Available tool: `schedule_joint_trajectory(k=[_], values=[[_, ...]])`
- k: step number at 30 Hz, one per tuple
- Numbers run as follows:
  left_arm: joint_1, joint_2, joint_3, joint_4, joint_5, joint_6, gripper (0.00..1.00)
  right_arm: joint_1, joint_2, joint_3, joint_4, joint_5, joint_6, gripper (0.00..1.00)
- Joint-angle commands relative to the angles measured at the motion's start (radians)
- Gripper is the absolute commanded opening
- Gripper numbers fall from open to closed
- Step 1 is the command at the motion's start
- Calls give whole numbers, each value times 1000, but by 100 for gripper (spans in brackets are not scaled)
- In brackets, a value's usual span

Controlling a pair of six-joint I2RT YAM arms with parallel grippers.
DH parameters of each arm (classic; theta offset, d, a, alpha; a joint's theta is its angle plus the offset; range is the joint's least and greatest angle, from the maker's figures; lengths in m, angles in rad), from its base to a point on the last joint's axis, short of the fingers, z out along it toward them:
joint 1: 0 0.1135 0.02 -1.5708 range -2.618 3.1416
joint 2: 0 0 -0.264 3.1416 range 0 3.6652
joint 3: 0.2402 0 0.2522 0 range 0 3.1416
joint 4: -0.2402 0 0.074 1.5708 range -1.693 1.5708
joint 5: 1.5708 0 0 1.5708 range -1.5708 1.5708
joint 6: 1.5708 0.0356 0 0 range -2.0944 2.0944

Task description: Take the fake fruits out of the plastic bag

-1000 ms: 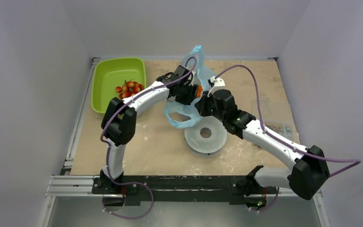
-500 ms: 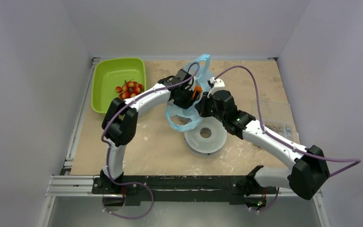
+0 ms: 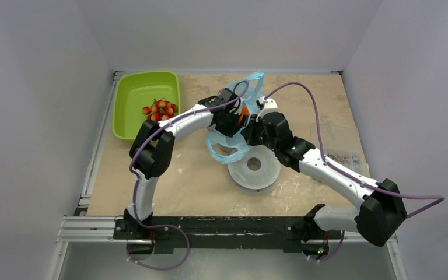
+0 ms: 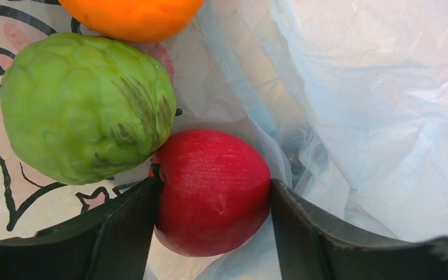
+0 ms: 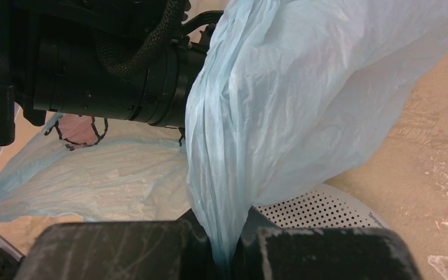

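In the left wrist view I look into the plastic bag [image 4: 373, 105], where three fake fruits lie: a red round one [image 4: 210, 192], a knobbly green one [image 4: 84, 105] and an orange one [image 4: 131, 14] at the top edge. My left gripper [image 4: 213, 186] is open deep inside the bag, its fingers standing close on either side of the red fruit. My right gripper [image 5: 227, 256] is shut on a bunched fold of the bag [image 5: 291, 87] and holds it up. From above, both grippers meet at the light-blue bag [image 3: 227, 149] at mid-table.
A lime-green tray [image 3: 134, 96] at the back left holds a cluster of small red balls [image 3: 159, 108]. A white perforated disc [image 3: 255, 169] lies under the right gripper, just in front of the bag. A transparent sheet lies at the right edge.
The left gripper's jaws have widened inside the bag. The bag's raised handle has swung to the right and the bag has shifted slightly. The right gripper keeps its hold.
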Motion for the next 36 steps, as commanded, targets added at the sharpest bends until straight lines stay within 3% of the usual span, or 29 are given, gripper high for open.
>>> schedule_joint_trajectory(k=[1, 9, 15, 30, 31, 36], values=[[-11, -22, 2, -15, -8, 12, 60, -3, -12, 0, 32, 14, -5, 0], [-11, -166, 6, -22, -86, 22, 30, -4, -9, -9, 43, 11, -2, 0], [-9, -265, 11, -17, -122, 29, 19, -4, -1, -14, 51, 3, 1, 0], [-6, -497, -7, -22, -93, 42, 12, -4, 27, -20, 61, 8, 4, 0], [-4, -511, -5, -32, -97, 51, 6, -4, 29, -20, 62, 8, 3, 0], [64, -576, -1, -81, -56, 79, 0, -4, 41, -14, 62, 2, 4, 0]])
